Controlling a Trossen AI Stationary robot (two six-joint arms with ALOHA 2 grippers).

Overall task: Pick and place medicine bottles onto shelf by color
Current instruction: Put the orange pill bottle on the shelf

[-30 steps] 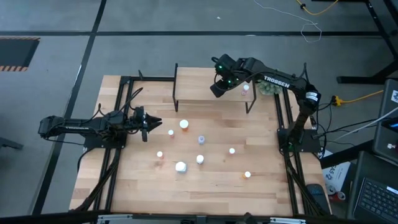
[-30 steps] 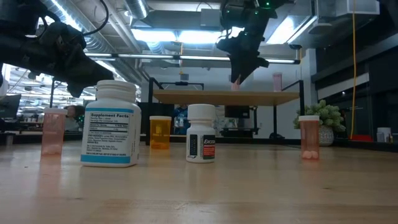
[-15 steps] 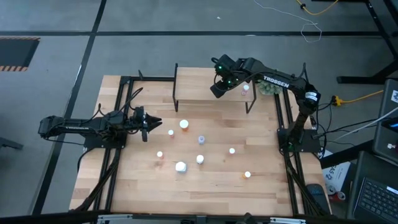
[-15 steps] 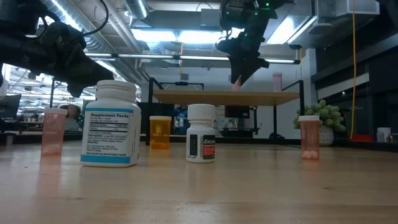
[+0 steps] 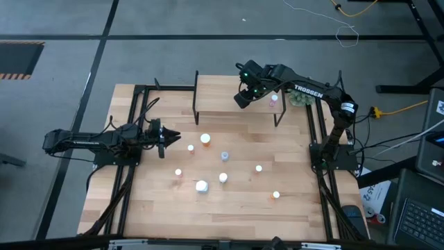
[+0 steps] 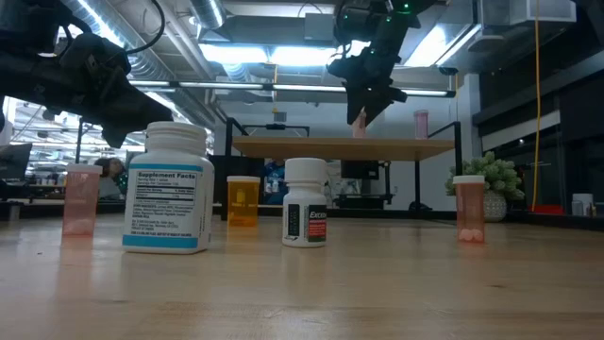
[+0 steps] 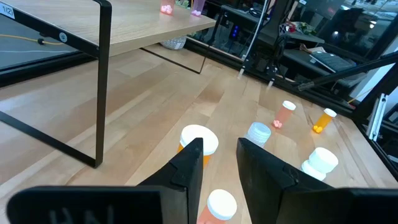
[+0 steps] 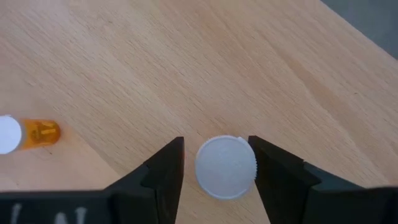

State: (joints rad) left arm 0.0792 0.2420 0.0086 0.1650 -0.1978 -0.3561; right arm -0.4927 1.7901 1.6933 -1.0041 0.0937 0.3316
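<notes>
Overhead first: my right gripper [image 5: 241, 99] hangs over the right half of the shelf [image 5: 215, 94], close to a pink bottle [image 5: 274, 99] already standing near that end. I judge I'm setting a second pink bottle down beside it, so the reds sit together. My left gripper [image 5: 168, 136] waits low over the table's left side, aimed at the loose bottles, a small pink bottle nearest to it.

Table-level camera: the right gripper [image 6: 361, 106] sits just above the shelf board [image 6: 344, 146], with a pink bottle tip [image 6: 360, 126] showing beneath it, touching or nearly touching the wood. The big white supplement bottle [image 6: 169, 188], a smaller white bottle [image 6: 305, 202] and a pink bottle by the plant [image 6: 469, 208] are unsorted on the table.

Left wrist camera: the fingers [image 7: 189, 163] stand parted with nothing between them, pointed at the white-capped orange bottle [image 7: 199, 139].

Right wrist camera: looking straight down, a white cap [image 8: 226, 167] sits between my fingers [image 8: 163, 171] with thin gaps either side, so the grip looks released, though I can't rule out light contact. An orange bottle [image 8: 28, 134] stands on the table below.
</notes>
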